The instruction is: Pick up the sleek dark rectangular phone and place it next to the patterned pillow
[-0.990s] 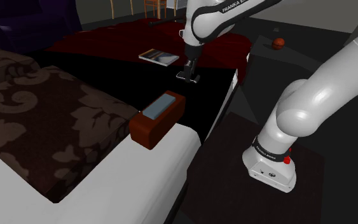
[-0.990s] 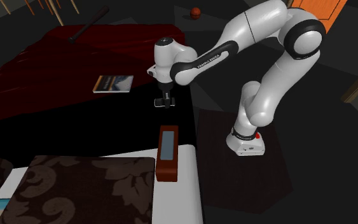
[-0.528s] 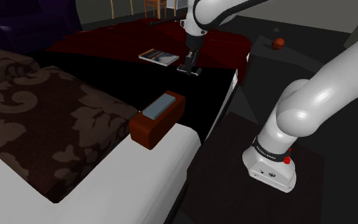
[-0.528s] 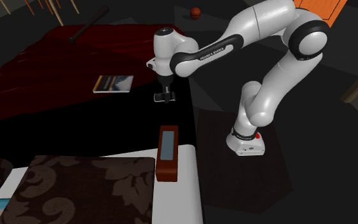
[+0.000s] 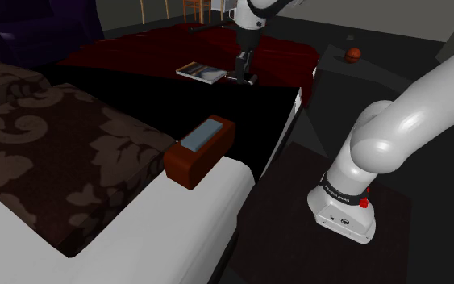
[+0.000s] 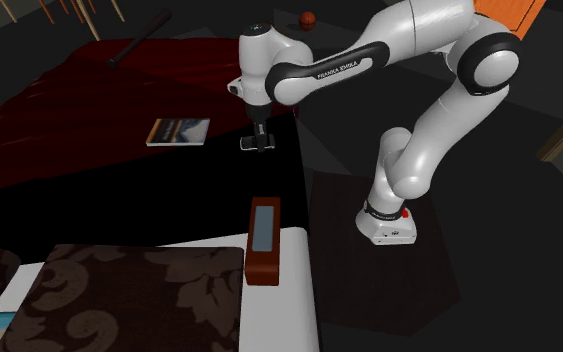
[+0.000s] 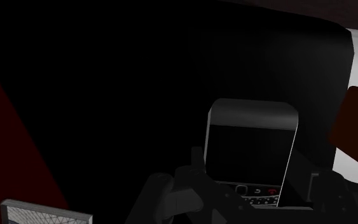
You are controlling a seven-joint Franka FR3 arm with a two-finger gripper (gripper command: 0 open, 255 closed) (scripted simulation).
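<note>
The end effector (image 7: 252, 175) is closed on the phone (image 7: 251, 137). Its two black fingers (image 7: 195, 167) clasp the sides of the lower part, near the keypad. The phone is dark with a grey rim, a black screen and a row of small keys beneath it. It points away from the hand, over the black cover of the bed (image 6: 119, 190).

In the shoulder view the end effector (image 5: 243, 77) hangs over the bed's far part, just right of a book (image 5: 202, 72) that lies flat there. In the second exterior view the end effector (image 6: 255, 143) is near the bed's right edge, with the book (image 6: 178, 131) to its left and a reddish-brown box (image 6: 263, 240) with a grey top below it in the picture.

The patterned pillow (image 5: 64, 153) is dark brown with paler scrolls. It lies at the near end of the bed, beside the box (image 5: 201, 149) and well apart from the phone.
</note>
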